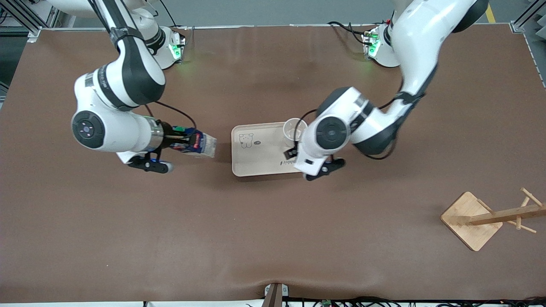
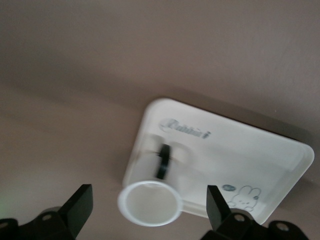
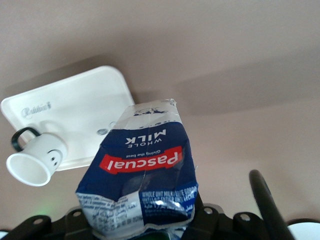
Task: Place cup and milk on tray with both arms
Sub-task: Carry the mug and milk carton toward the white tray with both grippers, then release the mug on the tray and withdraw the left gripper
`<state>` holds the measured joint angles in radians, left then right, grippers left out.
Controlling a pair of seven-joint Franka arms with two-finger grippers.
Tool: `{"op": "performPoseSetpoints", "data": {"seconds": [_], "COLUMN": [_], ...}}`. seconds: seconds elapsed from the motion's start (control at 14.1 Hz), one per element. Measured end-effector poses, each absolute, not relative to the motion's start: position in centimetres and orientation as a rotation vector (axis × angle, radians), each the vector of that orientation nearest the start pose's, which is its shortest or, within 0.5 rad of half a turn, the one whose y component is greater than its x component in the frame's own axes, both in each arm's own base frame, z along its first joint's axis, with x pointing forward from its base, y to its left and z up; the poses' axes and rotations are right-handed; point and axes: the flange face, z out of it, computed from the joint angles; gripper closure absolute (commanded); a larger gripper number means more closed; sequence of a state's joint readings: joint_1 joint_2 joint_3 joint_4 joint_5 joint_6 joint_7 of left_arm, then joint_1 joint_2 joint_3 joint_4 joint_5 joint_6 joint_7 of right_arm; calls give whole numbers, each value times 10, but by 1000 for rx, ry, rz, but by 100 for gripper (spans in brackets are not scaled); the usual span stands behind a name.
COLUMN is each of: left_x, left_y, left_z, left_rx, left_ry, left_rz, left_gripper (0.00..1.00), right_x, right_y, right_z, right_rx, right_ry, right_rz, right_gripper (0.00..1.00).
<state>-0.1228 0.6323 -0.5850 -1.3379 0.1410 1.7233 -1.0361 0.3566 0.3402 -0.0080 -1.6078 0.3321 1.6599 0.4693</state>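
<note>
Cup [image 1: 294, 128] apparently on tray [image 1: 256, 166], partly hidden by left arm.

A brown table [image 1: 273, 238] spreads across the whole front view. A wooden rack [image 1: 490, 218] stands upright on it, toward the left arm's end and nearer the front camera, its square base [image 1: 467, 215] flat on the table. The rack's post [image 1: 509, 214], with its pegs, points upward.
</note>
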Motion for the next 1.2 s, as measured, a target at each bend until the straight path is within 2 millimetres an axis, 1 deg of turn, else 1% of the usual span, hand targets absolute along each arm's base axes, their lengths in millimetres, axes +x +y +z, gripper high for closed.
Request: {"op": "performPoseSetpoints", "data": {"seconds": [0.07,0.21,0.28,0.35,0.49,0.64,0.71,0.78,0.92,1.06,1.13,1.2], "left_x": [594,597,599,602,609,617,620,621,621,614,610,605], "left_y": [-342,-279,-250,-223,-175,-132,-115,-101,-82,-79,-80,-83], "left_z": [421,473,494,510,530,539,541,543,555,575,585,595], "left_rx": [-3075,-3050,-3051,-3056,-3059,-3049,-3046,-3046,-3050,-3035,-3023,-3014], "left_ry": [-514,-394,-346,-321,-357,-442,-476,-493,-506,-501,-494,-488], "left_rz": [377,374,363,346,306,278,273,269,236,172,136,103], "left_gripper": [0,0,0,0,0,0,0,0,0,0,0,0], "right_x": [575,566,559,554,546,544,545,545,535,517,510,505], "right_y": [264,312,332,347,366,376,378,382,402,429,440,448], "right_z": [413,416,418,420,418,409,404,398,383,363,354,346], "right_rx": [-2893,-2911,-2935,-2978,-3047,-3075,-3076,-3078,-3101,-3160,-3175,-3182], "right_ry": [259,234,220,190,143,153,166,176,182,154,144,146], "right_rz": [555,490,458,423,376,342,333,335,332,312,308,303], "right_gripper": [100,100,100,100,100,100,100,100,100,100,93,83]}}
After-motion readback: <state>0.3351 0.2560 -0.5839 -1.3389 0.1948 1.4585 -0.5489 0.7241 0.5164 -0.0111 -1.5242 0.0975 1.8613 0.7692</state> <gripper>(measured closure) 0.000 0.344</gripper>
